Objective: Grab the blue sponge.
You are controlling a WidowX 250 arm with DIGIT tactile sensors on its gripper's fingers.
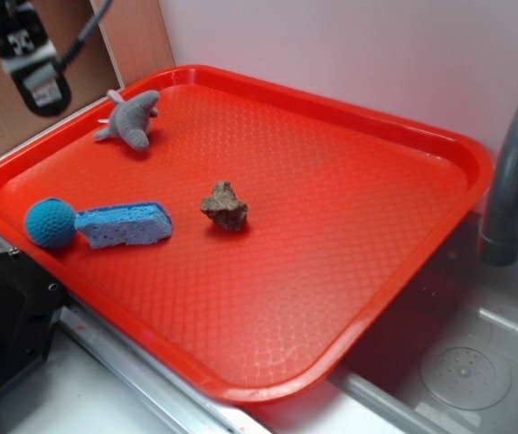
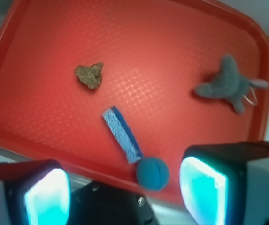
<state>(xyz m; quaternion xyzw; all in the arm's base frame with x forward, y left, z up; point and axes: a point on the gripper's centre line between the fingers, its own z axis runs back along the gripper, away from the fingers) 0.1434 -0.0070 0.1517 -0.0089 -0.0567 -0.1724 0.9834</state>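
Note:
The blue sponge (image 1: 125, 225) is a flat light-blue speckled block lying on the red tray (image 1: 349, 262) near its left edge. It touches a round teal ball (image 1: 51, 223) at its left end. In the wrist view the sponge (image 2: 121, 133) runs diagonally, with the ball (image 2: 152, 173) at its lower end. My gripper (image 1: 25, 50) hangs high above the tray's back left corner, well away from the sponge. In the wrist view my gripper (image 2: 125, 197) is open and empty, its glowing pads (image 2: 202, 190) wide apart, high above the ball and tray edge.
A grey plush toy (image 1: 132, 117) lies at the tray's back left. A brown rock (image 1: 225, 206) sits near the middle. A grey faucet (image 1: 516, 172) and a sink with a drain (image 1: 466, 375) are on the right. A black block (image 1: 1, 316) stands left of the tray.

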